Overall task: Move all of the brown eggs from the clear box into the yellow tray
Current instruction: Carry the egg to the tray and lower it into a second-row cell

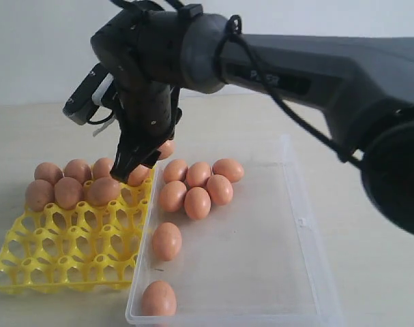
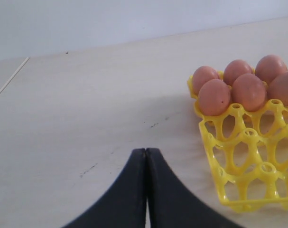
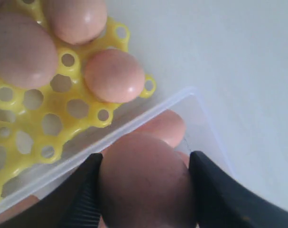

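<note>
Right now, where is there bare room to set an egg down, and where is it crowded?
The tray is empty across its near rows of cups, bordered behind by the seated eggs. The box is bare over its right half. Crowded: its far left corner, where six eggs cluster beside the right claw holding an egg.

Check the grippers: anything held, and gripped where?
Right gripper holds one brown egg, a finger pressed on each opposite side of its shell. Left gripper is shut, holding nothing.

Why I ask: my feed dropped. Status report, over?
Right pincer shut on brown egg, over the clear box rim beside the yellow tray. Left pincer shut, empty. Eight brown eggs left in box; nothing in the way.
</note>
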Tool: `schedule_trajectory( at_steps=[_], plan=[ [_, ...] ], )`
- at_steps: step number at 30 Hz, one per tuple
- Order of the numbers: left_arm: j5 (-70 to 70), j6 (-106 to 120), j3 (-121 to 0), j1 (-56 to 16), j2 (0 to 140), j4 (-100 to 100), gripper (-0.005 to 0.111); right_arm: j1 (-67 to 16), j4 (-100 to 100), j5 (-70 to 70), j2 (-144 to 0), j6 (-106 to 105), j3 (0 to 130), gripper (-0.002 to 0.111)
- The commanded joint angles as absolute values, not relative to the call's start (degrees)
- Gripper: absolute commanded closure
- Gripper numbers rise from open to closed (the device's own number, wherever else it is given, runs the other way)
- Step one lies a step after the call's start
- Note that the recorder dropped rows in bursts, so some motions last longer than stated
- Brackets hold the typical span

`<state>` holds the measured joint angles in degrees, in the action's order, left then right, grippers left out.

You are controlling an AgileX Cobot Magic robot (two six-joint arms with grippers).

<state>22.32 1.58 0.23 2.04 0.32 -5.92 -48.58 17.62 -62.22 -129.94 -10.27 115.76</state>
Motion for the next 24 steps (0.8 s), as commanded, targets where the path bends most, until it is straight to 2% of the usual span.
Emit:
schedule_trajectory(
  at_steps=[1,24],
  plan=[
    [21.8,1.3,0.0,1.6,0.0,-5.8,0.107,-50.0,17.9,-63.7,-133.4,-12.4,119.8,0.108],
    [21.8,1.3,0.0,1.6,0.0,-5.8,0.107,-51.3,16.4,-58.4,-137.3,-13.8,121.0,0.108]
  ],
)
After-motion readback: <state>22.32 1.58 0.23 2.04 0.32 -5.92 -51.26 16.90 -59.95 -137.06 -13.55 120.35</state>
